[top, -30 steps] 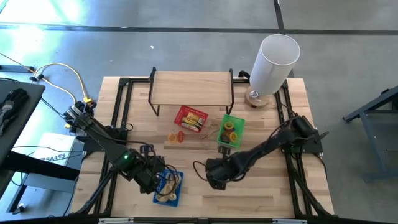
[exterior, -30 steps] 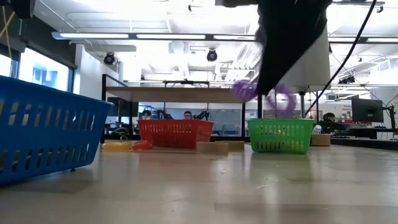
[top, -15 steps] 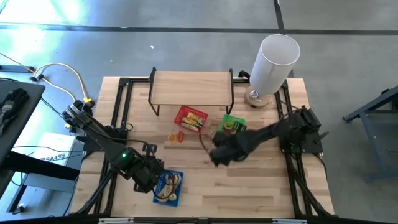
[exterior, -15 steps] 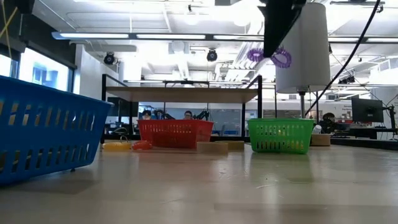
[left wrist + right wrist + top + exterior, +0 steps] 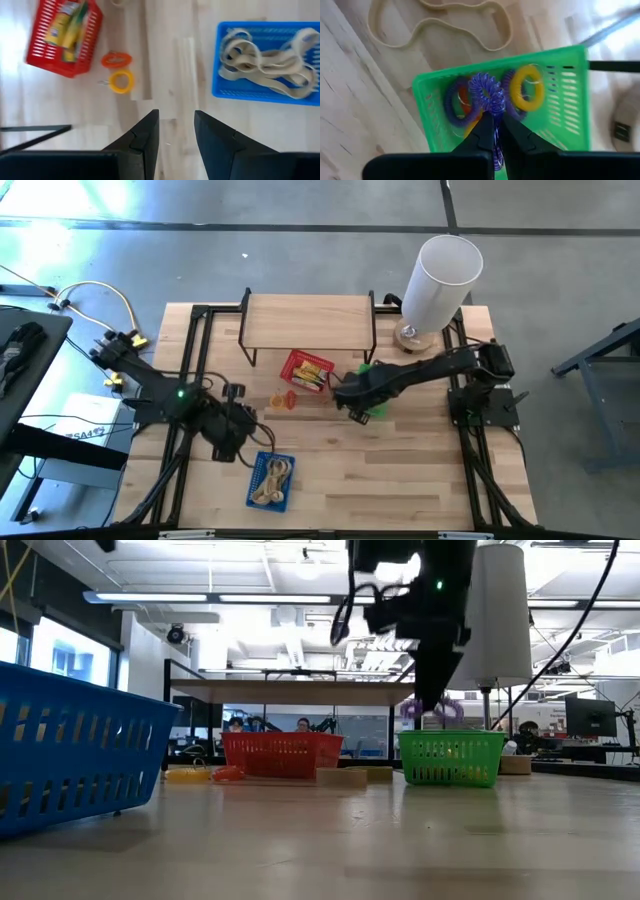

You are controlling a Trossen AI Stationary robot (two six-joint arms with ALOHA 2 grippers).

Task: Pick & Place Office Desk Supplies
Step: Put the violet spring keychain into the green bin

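A purple coil loop (image 5: pixel 489 95) is recorded pinched between the closed fingers of the right gripper (image 5: pixel 494 131), held directly over the green basket (image 5: pixel 565 112) near the centre of the high view; in the low view the loop (image 5: pixel 432 708) is seen hanging just above the basket's rim (image 5: pixel 450 736). The basket is already stocked with a yellow loop (image 5: pixel 527 89), a second purple loop (image 5: pixel 454 102) and an orange piece partly hidden beneath them. The governing relation is judged vertical: the held loop lies straight below the fingertips, the basket's opening straight below the loop, so a release is judged sufficient to seat it. A pale tan band (image 5: pixel 440 22) is noted loose on the wood just beside the basket. The left gripper (image 5: pixel 176 131) is listed as partly spread and empty, positioned at lower left of the high view between the blue basket (image 5: pixel 220 75), filled with tan bands (image 5: pixel 272 55), and the red basket (image 5: pixel 37 55), which contains yellow blocks (image 5: pixel 65 25). An orange loop (image 5: pixel 116 59) and a yellow loop (image 5: pixel 122 80) are entered as lying on the table beside the red basket, nearer the left arm than the right; these are judged still to be sorted.
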